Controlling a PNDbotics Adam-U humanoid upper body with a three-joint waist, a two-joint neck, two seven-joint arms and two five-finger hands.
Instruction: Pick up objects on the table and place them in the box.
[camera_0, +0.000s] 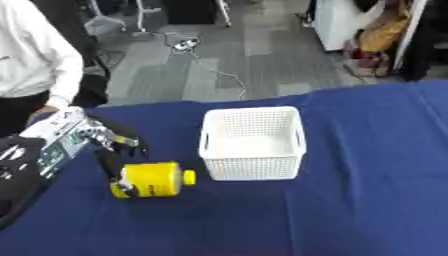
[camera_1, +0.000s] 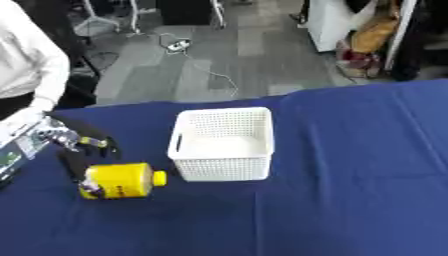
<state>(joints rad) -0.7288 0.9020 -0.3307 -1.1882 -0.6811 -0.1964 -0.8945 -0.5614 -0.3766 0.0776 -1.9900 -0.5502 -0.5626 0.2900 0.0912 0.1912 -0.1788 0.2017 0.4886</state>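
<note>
- Black and silver, the left hand (camera_0: 107, 145) is seen coming in from the left edge of the table, its fingers (camera_0: 110, 167) spread open over the base end of a yellow bottle (camera_0: 150, 180).
- The yellow bottle is lying on its side, with its small yellow cap (camera_0: 188, 177) pointed toward the right, at the basket.
- Whether the bottle is resting on the cloth or is raised just off it cannot be told; a dark shadow is seen beneath it.
- A white basket (camera_0: 254, 143) with perforated walls is set just beside the bottle's cap end, near the middle of the table and a little toward the far edge.
- The basket is upright, its opening is turned upward, and only its pale floor can be made out inside.
- Beneath bottle and basket is a table (camera_0: 367, 190) covered in a dark blue cloth, which is bare across its right half and along the near edge.
- The right hand is shown in neither view.
</note>
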